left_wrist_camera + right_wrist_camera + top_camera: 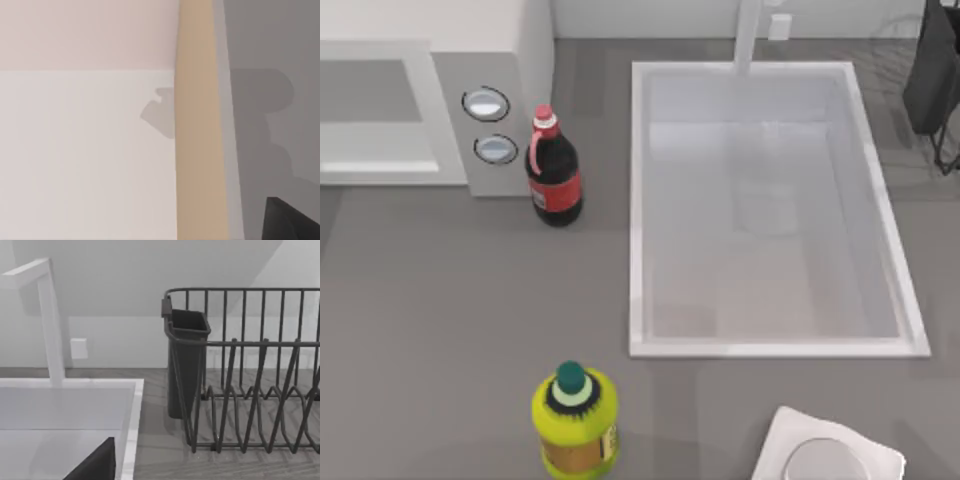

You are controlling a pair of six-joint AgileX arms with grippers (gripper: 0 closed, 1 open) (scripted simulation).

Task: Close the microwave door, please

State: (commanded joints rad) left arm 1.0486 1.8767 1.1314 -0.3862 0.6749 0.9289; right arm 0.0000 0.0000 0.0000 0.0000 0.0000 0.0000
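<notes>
Where label text blurs: cola bottle (553, 178) beside microwave (470, 110).

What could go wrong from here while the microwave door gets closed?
1. The cola bottle stands right beside the microwave's dial panel; an arm sweeping in from that side might knock it over.
2. The microwave door is past the top view's left edge, so its swing and handle can't be judged; a push could land poorly.
3. The yellow bottle stands at the table's near edge, possibly in an approach path.
</notes>
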